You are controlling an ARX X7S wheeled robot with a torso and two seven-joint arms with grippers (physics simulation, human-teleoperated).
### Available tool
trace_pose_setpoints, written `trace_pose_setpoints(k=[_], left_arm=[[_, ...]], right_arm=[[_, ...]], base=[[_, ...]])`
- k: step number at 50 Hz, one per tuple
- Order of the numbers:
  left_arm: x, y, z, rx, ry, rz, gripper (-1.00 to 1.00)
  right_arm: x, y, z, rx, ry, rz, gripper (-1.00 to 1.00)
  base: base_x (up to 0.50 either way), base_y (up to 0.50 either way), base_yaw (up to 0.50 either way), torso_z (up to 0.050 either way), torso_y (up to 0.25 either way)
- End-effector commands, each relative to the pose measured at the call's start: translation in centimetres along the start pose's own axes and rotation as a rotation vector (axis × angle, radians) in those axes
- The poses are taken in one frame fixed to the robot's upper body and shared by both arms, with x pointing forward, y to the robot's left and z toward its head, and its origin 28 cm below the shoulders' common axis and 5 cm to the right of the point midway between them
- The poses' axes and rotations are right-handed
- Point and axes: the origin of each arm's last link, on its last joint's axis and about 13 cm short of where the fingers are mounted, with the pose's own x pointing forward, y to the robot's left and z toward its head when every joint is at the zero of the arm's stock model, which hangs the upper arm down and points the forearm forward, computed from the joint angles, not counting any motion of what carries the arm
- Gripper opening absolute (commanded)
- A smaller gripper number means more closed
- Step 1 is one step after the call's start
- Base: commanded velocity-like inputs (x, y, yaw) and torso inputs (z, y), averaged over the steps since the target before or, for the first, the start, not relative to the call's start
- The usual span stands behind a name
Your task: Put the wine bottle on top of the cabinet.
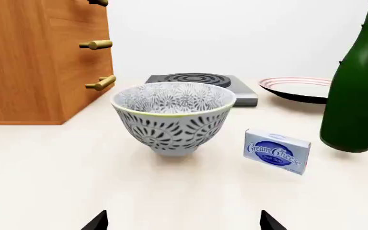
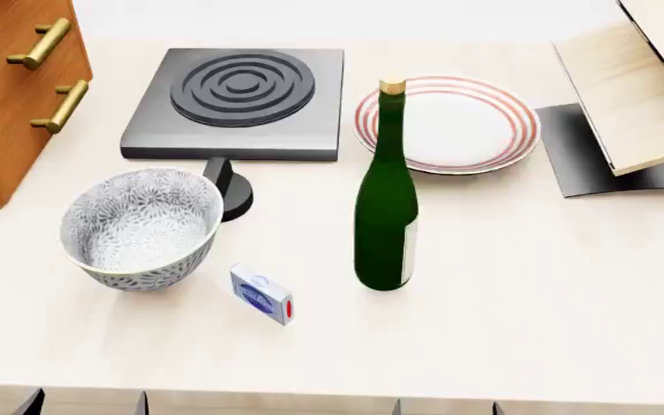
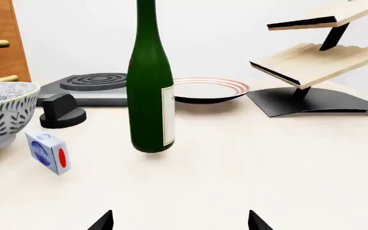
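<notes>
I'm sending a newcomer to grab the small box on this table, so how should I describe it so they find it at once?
Start at the black stove burner at the back of the pale table, then come forward to the patterned bowl. Just beside the bowl, between it and the wine bottle, lies the cream cheese box. It is the smallest item there: white and blue, with a red dot on one end.

left gripper (image 1: 182, 221) low at near table edge, jaws spread wide, only dark fingertips (image 1: 96, 222) showing, right gripper (image 3: 178, 221) same pose, fingertips (image 3: 258, 222) apart, nothing held, arms barely in head view
</notes>
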Motion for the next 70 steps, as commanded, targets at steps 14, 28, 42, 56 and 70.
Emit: trace_pose_setpoints(k=[14,28,42,56,70], left_arm=[[-0.1,0.1,0.0,0.010,0.009,-0.004,1.00],[-0.2,0.0,0.2,0.063,-0.027,-0.013,1.00],[-1.3,0.1,4.5,0.166,-0.193,0.004,1.00],[-2.1,-0.7,8.8,0.188,-0.300,-0.039,1.00],[-3.9,-1.5,13.4,0.200,-0.443,-0.080,1.00]], right_arm=[[0.1,0.0,0.1,-0.003,0.008,-0.004,1.00],[0.1,0.0,0.0,-0.004,0.003,-0.017,1.00],[-0.5,0.5,3.5,-0.052,-0.125,-0.009,1.00],[-1.2,1.2,8.3,-0.066,-0.266,0.021,1.00],[-3.0,1.8,13.4,-0.037,-0.398,0.053,1.00]], base=[[0.00,0.00,0.00,0.000,0.000],[0.00,0.00,0.00,0.000,0.000],[0.00,0.00,0.00,0.000,0.000],[0.00,0.00,0.00,0.000,0.000],[0.00,0.00,0.00,0.000,0.000]])
